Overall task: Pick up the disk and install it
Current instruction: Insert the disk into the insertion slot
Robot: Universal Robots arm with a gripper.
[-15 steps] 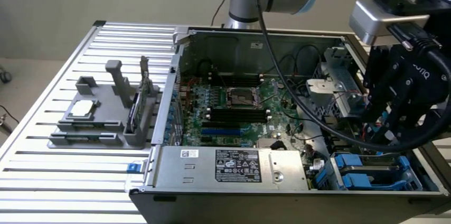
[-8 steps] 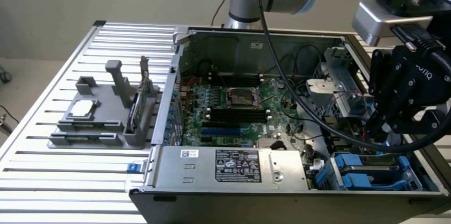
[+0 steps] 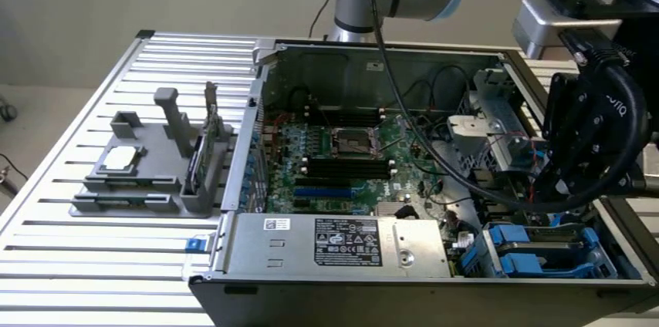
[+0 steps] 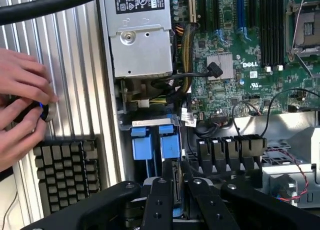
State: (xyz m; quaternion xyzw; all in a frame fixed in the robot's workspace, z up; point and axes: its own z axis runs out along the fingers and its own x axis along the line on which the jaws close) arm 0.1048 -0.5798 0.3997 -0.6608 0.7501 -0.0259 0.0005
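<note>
1. The disk [image 4: 175,190] stands on its edge, low in a corner of the case [image 3: 412,284]. Only a thin grey edge with a bit of blue shows.
2. The gripper [image 4: 176,184] has its jaws pressed on the disk, with a black finger [image 4: 159,205] on each side.
3. Two blue tabs [image 4: 157,140] sit side by side, between the disk and the power box [image 4: 140,45].
4. The power box is silver. Its label has words too small to read.
5. The green board [image 4: 235,85] beside it says "DELL" in white.
6. In the exterior view, the arm [image 3: 592,134] hangs over the case corner on the exterior view's right. Its black end shows the letters "OTIQ".
7. Two hands [image 4: 22,105] rest on the table [image 3: 62,227] beside the case. They hold a small round thing [image 4: 44,111] with a blue light.
8. A black keyboard lies just beside the hands.
9. On the exterior view's left, a grey stand [image 3: 154,165] holds a small silver chip [image 3: 119,159].
</note>
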